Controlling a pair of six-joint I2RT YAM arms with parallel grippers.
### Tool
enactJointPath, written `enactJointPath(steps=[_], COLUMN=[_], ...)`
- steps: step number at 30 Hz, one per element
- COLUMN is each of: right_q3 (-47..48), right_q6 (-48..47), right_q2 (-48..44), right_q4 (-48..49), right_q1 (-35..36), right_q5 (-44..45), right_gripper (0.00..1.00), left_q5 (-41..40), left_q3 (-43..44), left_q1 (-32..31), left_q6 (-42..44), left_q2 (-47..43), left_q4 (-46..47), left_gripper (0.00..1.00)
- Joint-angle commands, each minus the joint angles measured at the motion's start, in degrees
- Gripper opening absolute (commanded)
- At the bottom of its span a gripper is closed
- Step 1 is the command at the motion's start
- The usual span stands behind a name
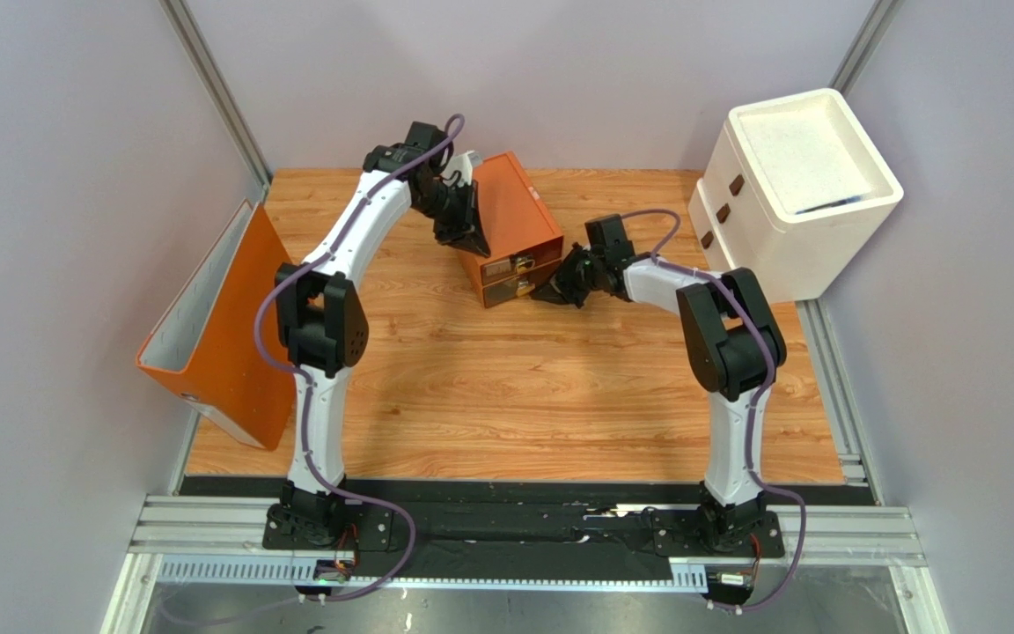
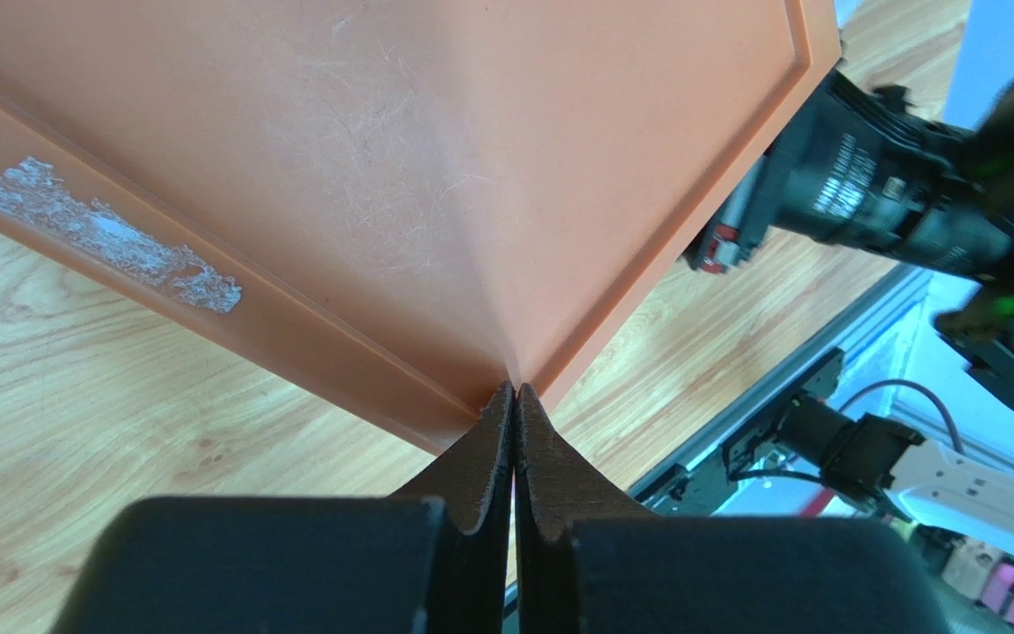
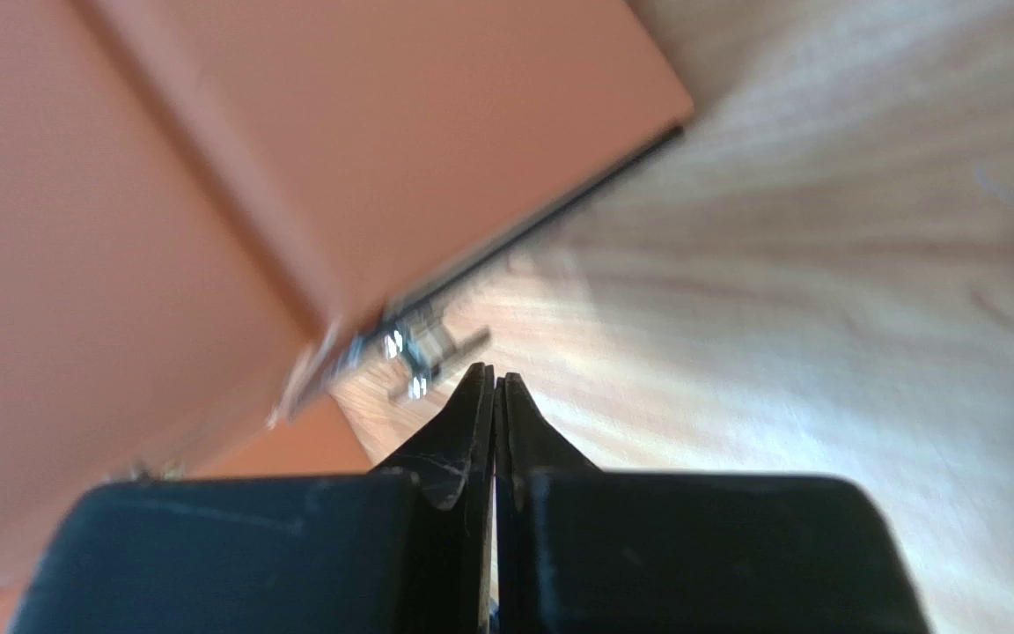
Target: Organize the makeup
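Observation:
No makeup item shows in any view; the tubes, discs, pot and jar are hidden or out of view. The orange two-drawer box [image 1: 512, 227] stands at the middle back of the table. My left gripper [image 1: 469, 241] is shut and empty, its tips against the box's left top corner [image 2: 512, 370]. My right gripper [image 1: 546, 293] is shut and empty, its tips just right of the box's drawer front, close to a small metal drawer handle [image 3: 417, 354]. The box fills the upper left of the right wrist view [image 3: 274, 159].
A big white cabinet [image 1: 797, 185] with brown handles stands at the back right. An orange tray [image 1: 215, 330] leans upright at the table's left edge. The wooden table [image 1: 512, 396] lies between the arms. The right arm [image 2: 896, 185] shows in the left wrist view.

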Motion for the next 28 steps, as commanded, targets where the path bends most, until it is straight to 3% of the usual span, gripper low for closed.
enactJointPath(steps=[1,6,10,13,14,15,16,17,18,19,28], right_q3=[-1.43,-2.04,-2.66,-3.45,-3.63,-3.89,-4.15,-4.33,-4.59,-5.03,-4.33], right_q6=[-6.98,-16.92,-24.04,-27.74,-29.14,-29.59,-30.12,-30.64,-31.34,-31.70,-32.32], right_q2=[-8.75,-17.89,-24.48,-28.79,-29.85,-31.86,-32.75,-33.72,-34.68,-36.00,-37.77], right_q4=[-4.79,-15.68,-21.94,-25.46,-26.17,-27.30,-27.84,-28.45,-28.54,-28.81,-30.66], right_q1=[0.12,0.12,0.03,0.12,0.12,0.12,0.12,0.12,0.12,0.12,0.12], right_q5=[3.18,8.54,13.82,17.33,18.13,19.70,20.59,21.38,22.60,23.14,24.55], right_gripper=[0.00,0.00,0.03,0.18,0.25,0.40,0.47,0.53,0.59,0.61,0.81], left_q5=[-10.95,-12.71,-13.16,-11.75,-11.23,-10.44,-9.91,-9.38,-9.38,-9.46,-10.25], left_q3=[3.01,3.56,-1.78,-6.81,-7.86,-9.61,-10.76,-12.08,-13.31,-16.02,-19.74], left_q1=[0.62,0.71,0.71,0.71,0.71,0.71,0.62,0.62,0.62,0.62,0.62], left_q6=[4.46,3.76,3.76,4.28,4.46,4.81,5.33,5.69,6.04,6.22,6.31], left_q2=[1.85,-4.72,-11.85,-18.26,-21.15,-22.57,-23.98,-27.04,-28.63,-30.13,-36.29], left_q4=[-7.97,-3.05,3.71,9.95,12.66,13.65,14.87,17.67,19.09,20.67,22.97], left_gripper=[0.00,0.01,0.14,0.39,0.42,0.44,0.49,0.62,0.89,0.99,0.99])
